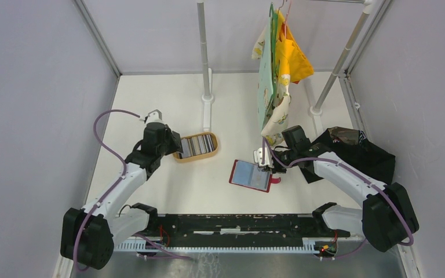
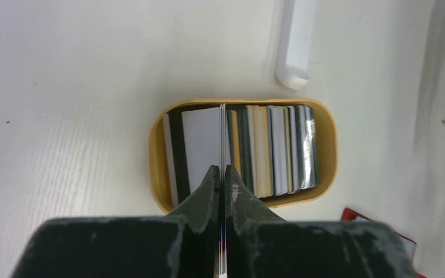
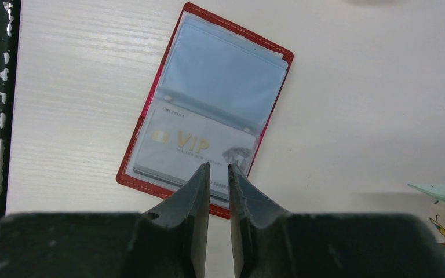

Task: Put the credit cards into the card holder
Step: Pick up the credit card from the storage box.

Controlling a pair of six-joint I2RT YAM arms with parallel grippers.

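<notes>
Nearest, the right gripper (image 3: pixel 217 169) hovers at the near edge of the card holder (image 3: pixel 220 75), which lies open and flat on the table (image 3: pixel 353 116). Its jaws are a slit apart, and I cannot tell if they pinch anything. One VIP card (image 3: pixel 191 142) sits in the lower sleeve; the upper sleeve looks empty. Farther off, the left gripper (image 2: pixel 221 172) is clamped on a single card (image 2: pixel 222 124), edge-on over the tan tray (image 2: pixel 156 174). Many credit cards (image 2: pixel 278 150) stand packed in the tray. Judged early in the task: one card in, one in the grip, most left.
</notes>
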